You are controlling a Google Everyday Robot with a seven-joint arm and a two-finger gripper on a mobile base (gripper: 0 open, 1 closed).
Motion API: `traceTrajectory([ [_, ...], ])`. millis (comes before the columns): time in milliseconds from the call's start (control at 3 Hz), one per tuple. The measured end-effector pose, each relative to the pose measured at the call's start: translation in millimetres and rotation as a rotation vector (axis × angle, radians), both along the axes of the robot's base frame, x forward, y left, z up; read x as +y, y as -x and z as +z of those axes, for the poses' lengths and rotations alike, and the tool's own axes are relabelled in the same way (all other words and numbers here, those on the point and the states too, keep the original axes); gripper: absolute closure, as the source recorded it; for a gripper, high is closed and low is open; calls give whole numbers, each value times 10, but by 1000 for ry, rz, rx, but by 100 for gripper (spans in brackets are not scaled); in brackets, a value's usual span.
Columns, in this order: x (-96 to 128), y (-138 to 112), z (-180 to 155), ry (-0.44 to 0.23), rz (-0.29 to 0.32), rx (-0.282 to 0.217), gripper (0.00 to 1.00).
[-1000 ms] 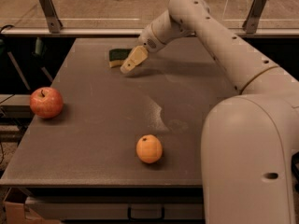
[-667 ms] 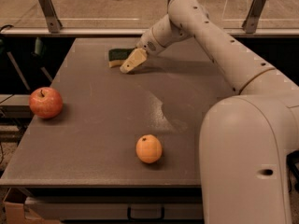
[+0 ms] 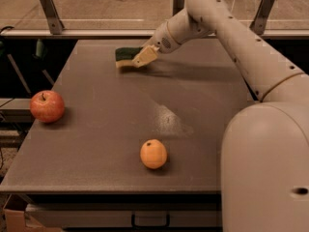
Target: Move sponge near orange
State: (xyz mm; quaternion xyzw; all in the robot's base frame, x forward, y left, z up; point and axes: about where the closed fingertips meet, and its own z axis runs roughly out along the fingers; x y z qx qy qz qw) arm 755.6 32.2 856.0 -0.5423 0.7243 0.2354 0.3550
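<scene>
The sponge, dark green on top over pale yellow foam, lies at the far side of the grey table, left of centre. My gripper is down at the sponge's right end, touching or overlapping it. The arm reaches in from the right. The orange sits near the table's front edge, about in the middle, far from the sponge.
A red apple with a stem sits at the table's left edge. A rail with metal brackets runs behind the table. My base fills the front right corner.
The gripper has lifted slightly and shifted a little right at the sponge's end. The sponge has shifted slightly too; the orange and apple have stayed where they were.
</scene>
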Motion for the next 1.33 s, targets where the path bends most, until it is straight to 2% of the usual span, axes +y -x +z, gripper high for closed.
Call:
traceTrajectory([
  [333, -266, 493, 430, -23, 104, -45, 95],
  [667, -623, 961, 667, 27, 192, -100, 100],
  [1000, -932, 1385, 628, 116, 257, -108, 100],
  [1333, -1097, 1711, 429, 182, 314, -78, 100],
])
